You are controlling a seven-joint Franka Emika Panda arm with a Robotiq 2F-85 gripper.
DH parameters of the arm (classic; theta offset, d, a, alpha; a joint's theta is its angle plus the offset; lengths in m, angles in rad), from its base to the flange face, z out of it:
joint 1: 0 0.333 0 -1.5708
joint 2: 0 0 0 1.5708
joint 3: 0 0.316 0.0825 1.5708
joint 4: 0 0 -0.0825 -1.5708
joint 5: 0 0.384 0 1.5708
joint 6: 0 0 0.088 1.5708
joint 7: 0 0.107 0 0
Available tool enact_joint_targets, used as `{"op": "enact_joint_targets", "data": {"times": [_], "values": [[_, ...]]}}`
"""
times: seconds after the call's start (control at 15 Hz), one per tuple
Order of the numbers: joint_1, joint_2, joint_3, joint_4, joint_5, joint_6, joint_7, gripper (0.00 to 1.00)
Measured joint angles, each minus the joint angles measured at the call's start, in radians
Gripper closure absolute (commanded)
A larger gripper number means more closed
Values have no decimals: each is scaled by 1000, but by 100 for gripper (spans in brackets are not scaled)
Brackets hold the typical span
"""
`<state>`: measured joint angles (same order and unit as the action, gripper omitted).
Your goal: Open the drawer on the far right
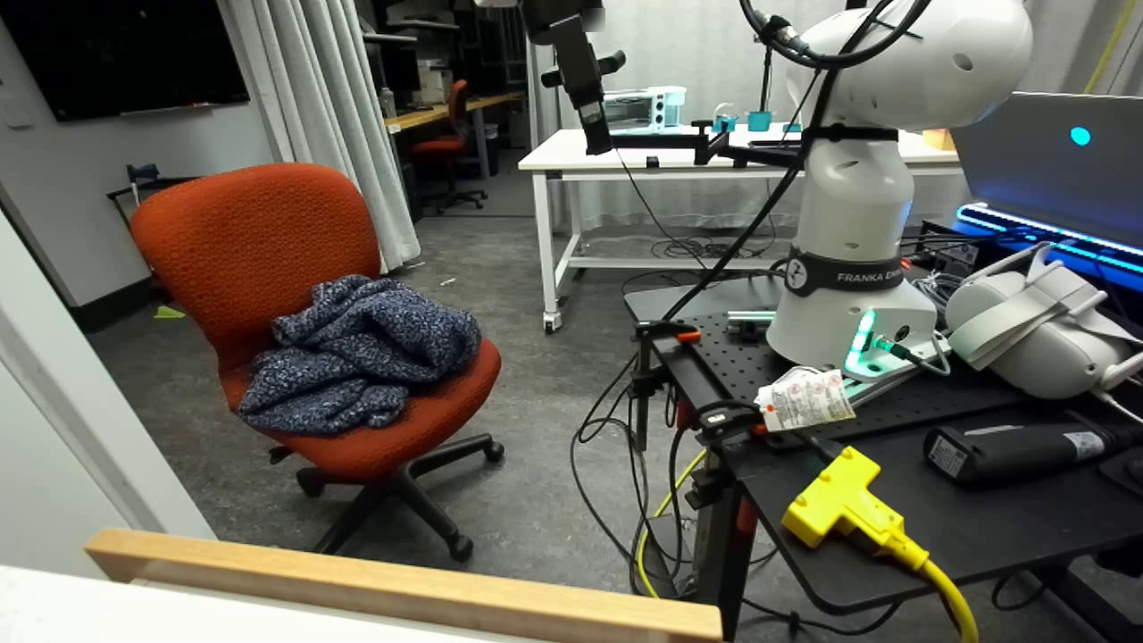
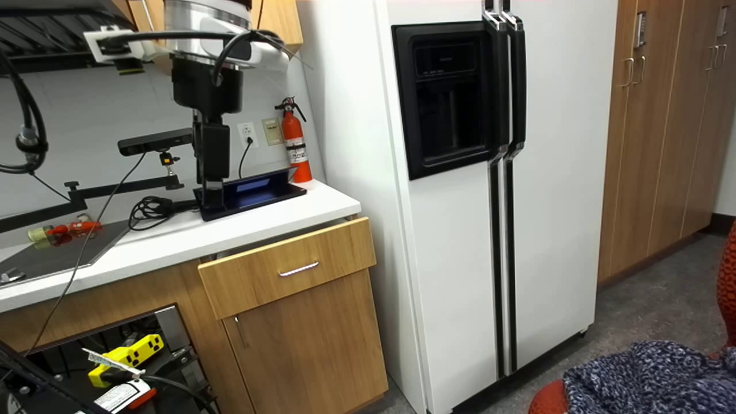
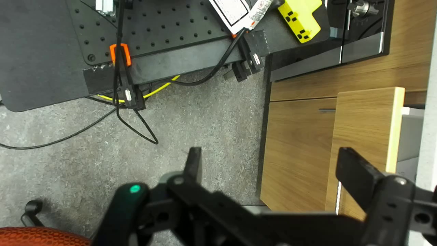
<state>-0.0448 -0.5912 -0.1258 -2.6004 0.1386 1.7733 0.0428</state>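
Note:
The drawer has a light wood front with a thin silver handle. It sits under the white counter and stands partly pulled out, with a gap behind its top rim. In the wrist view the drawer front is at the right, with a white side and grey inside showing behind it. Its wooden rim also shows in an exterior view at the bottom. My gripper is open and empty, above the drawer and apart from it. It also shows in both exterior views. Its right finger partly hides the handle.
A white counter carries a dark tablet and a fire extinguisher. A white fridge stands beside the drawer. An orange chair with a dark blanket and the black robot table with hanging cables stand nearby.

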Motion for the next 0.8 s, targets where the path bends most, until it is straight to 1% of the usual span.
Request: {"op": "enact_joint_targets", "data": {"times": [0.8], "values": [[0, 3, 11, 0, -1, 16, -2, 0]]}}
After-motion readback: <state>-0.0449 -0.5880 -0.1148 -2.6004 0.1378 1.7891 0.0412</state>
